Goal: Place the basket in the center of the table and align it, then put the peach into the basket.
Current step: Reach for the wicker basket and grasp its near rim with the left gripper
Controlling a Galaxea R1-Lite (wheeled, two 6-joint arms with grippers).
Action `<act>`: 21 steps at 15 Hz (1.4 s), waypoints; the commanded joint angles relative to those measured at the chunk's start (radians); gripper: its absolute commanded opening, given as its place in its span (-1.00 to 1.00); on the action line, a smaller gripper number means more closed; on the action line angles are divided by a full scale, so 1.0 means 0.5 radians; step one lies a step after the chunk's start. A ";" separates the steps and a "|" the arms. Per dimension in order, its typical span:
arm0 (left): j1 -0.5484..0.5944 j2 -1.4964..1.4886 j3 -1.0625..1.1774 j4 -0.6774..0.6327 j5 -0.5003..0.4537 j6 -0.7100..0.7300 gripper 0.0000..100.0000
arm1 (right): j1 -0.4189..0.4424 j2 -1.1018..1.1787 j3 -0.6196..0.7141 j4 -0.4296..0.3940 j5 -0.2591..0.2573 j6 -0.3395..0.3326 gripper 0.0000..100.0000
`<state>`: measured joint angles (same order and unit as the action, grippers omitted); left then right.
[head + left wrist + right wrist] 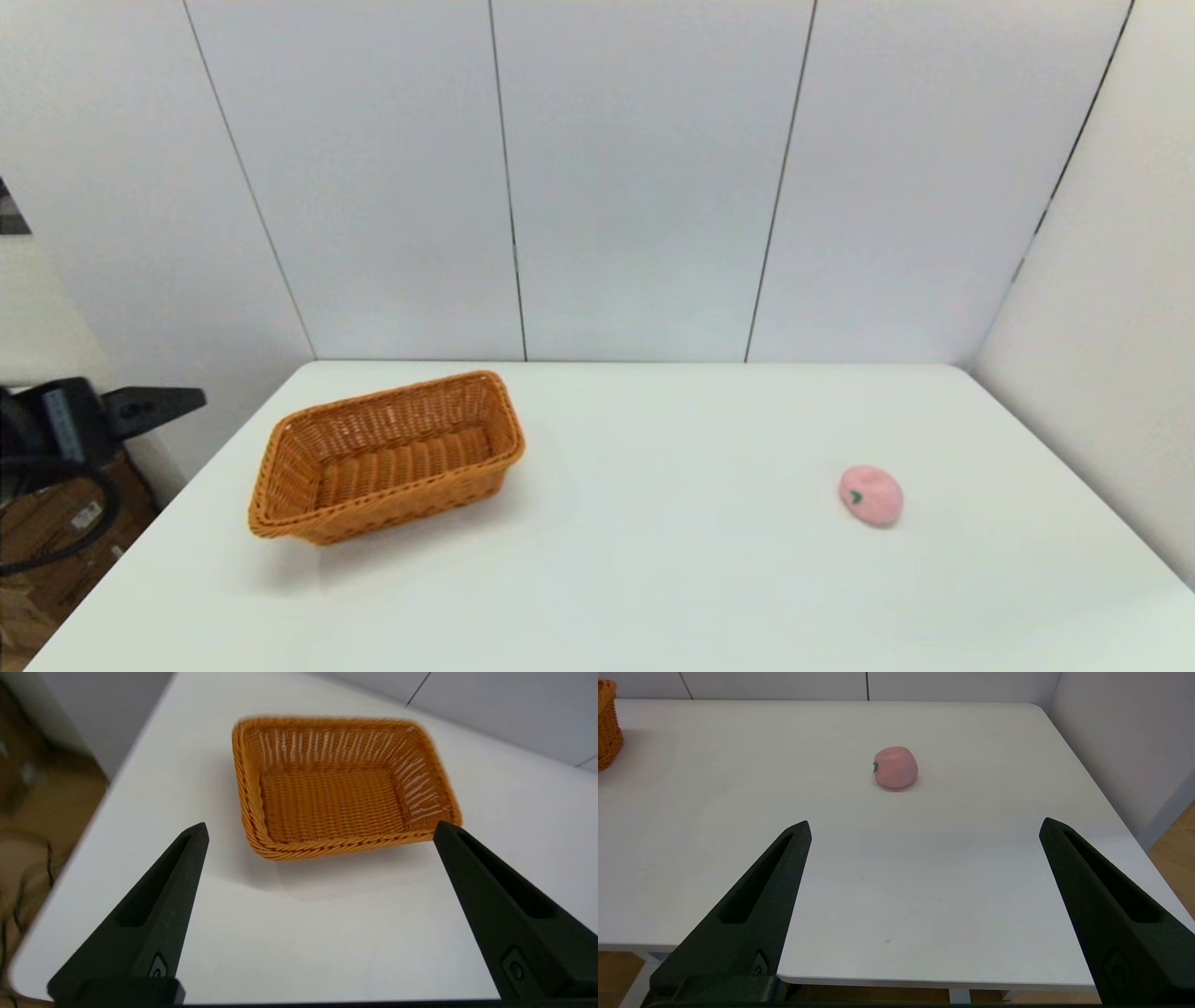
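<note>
The basket (386, 457) sits on the white desk (653, 579) in the left half of the head view, skewed so its long sides run slantwise rather than square to the desk edge, and nothing lies inside it. The peach (870, 495) rests well apart from it, over on the right side of the frame, its green stem mark turned toward the basket. The left gripper (320, 830) hangs above the desk's near left part, fingers (159, 905) spread wide and holding nothing, the basket just beyond their tips. The right gripper (924, 826) is held over the near edge of the desk, fingers (761, 896) likewise wide apart and empty, with the peach (895, 766) farther off between them.
</note>
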<state>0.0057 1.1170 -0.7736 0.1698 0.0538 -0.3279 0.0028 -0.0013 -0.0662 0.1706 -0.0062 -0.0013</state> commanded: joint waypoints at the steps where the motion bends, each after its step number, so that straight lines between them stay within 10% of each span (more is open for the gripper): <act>1: 0.041 1.162 -0.481 0.151 0.027 -0.341 1.00 | 0.001 -0.001 0.000 0.002 0.000 -0.001 1.00; 18: 0.311 2.178 -0.972 0.409 -0.163 -0.265 1.00 | 0.001 -0.001 0.000 0.002 0.000 -0.004 1.00; 19: 0.311 2.184 -0.990 0.443 -0.200 -0.268 -1.00 | 0.001 -0.001 0.000 0.002 0.000 -0.004 1.00; 21: 0.311 2.165 -0.996 0.446 -0.240 -0.268 -1.00 | 0.001 -0.001 0.000 0.002 0.003 -0.010 1.00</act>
<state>0.1606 2.1923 -1.2655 0.3885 -0.0606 -0.4589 0.0028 -0.0013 -0.0662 0.1711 -0.0057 -0.0038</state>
